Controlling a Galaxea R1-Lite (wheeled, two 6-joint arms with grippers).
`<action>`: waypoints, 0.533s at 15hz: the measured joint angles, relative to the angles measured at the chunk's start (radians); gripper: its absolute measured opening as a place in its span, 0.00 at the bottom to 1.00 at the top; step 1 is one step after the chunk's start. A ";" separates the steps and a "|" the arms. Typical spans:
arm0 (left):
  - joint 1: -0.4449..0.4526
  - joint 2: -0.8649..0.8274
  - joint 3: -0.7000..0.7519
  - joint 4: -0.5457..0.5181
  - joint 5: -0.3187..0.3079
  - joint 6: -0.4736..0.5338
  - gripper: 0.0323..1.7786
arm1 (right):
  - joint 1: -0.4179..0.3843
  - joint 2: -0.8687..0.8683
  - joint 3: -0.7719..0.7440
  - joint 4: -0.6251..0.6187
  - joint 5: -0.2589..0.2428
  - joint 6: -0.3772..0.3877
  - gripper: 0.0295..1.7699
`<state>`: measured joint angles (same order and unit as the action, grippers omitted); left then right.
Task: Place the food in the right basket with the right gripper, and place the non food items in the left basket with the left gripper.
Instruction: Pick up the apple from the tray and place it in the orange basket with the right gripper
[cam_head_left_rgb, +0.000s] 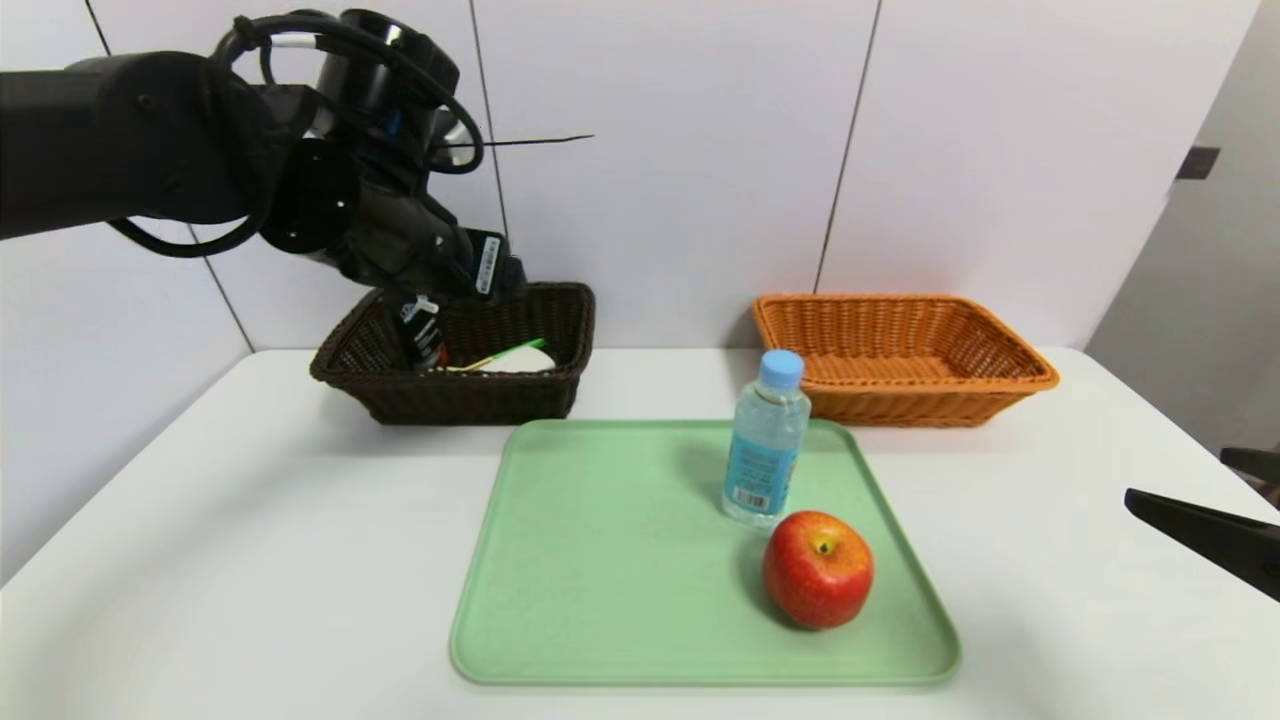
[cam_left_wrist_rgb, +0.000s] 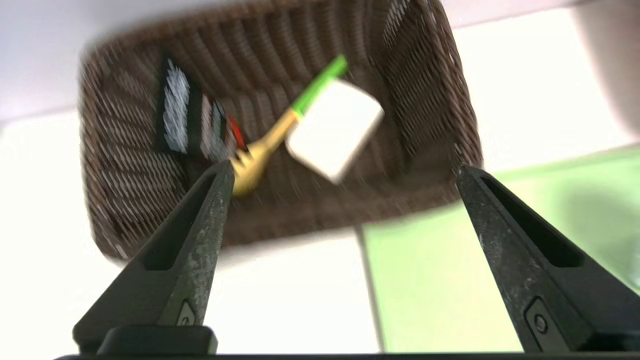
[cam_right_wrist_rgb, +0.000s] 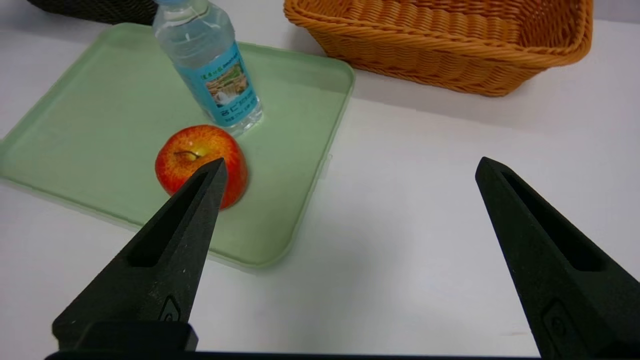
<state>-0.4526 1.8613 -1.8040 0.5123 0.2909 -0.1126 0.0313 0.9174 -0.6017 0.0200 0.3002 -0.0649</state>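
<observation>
Left gripper (cam_left_wrist_rgb: 345, 175): spread wide, empty, upper left in the head view above the left basket (cam_head_left_rgb: 340, 365); tube (cam_left_wrist_rgb: 192, 120), spoon (cam_left_wrist_rgb: 270, 145), soap (cam_left_wrist_rgb: 335, 130) inside. Right gripper (cam_right_wrist_rgb: 350, 170): agape, empty, low right. Apple (cam_head_left_rgb: 818, 568), bottle (cam_head_left_rgb: 766, 440) await on tray (cam_head_left_rgb: 600, 560); your reach for the apple may topple the bottle beside it.

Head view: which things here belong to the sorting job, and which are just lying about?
Job: apple, water bottle, orange basket, dark basket holding tube, soap, spoon; left gripper, right gripper.
Lying about: green tray.
</observation>
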 joint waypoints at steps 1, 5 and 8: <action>-0.022 -0.043 0.068 0.001 0.003 -0.051 0.89 | 0.000 0.001 0.000 0.000 0.020 -0.024 0.97; -0.122 -0.215 0.354 -0.036 0.003 -0.154 0.92 | 0.004 0.003 -0.001 -0.015 0.111 -0.071 0.97; -0.166 -0.322 0.521 -0.080 0.000 -0.164 0.93 | 0.008 0.005 -0.001 -0.042 0.201 -0.102 0.97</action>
<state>-0.6185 1.5389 -1.2830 0.4323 0.2904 -0.2762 0.0394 0.9221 -0.6023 -0.0221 0.5011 -0.1668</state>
